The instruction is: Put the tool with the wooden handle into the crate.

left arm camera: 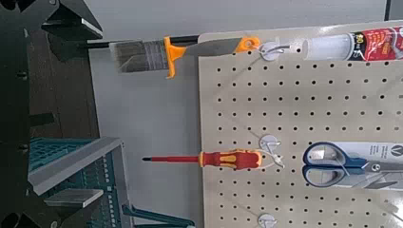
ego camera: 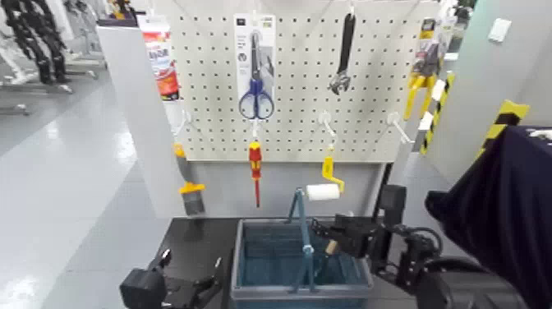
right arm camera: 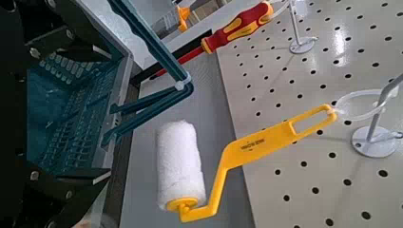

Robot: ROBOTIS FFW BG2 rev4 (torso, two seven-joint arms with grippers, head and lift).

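From the head view my right gripper (ego camera: pixel 341 238) sits just above the right side of the crate (ego camera: pixel 246 283), and a pale wooden handle (ego camera: pixel 332 246) shows between its fingers, and the jaws are opening to let go of the tool with the wooden handle (ego camera: pixel 328 251). The blade I cannot make out; it seems to point down into the crate, hidden by the hoop handle (ego camera: pixel 302 238) and the rim. My right wrist view shows none of the tool, only the crate's mesh wall and what hangs on the pegboard (ego camera: pixel 370 99).

The risks as I judge them: the hoop handle stands upright just beside the gripper, so a sideways drift could catch it and tip or drag the crate. The paint roller (right arm camera: pixel 181 166) hangs near, right above, and lifting could knock it off its hook. Letting go while the tool straddles the rim might drop it onto the table.

My left gripper (ego camera: pixel 185 289) rests low at the crate's left, its fingers spread apart and empty.
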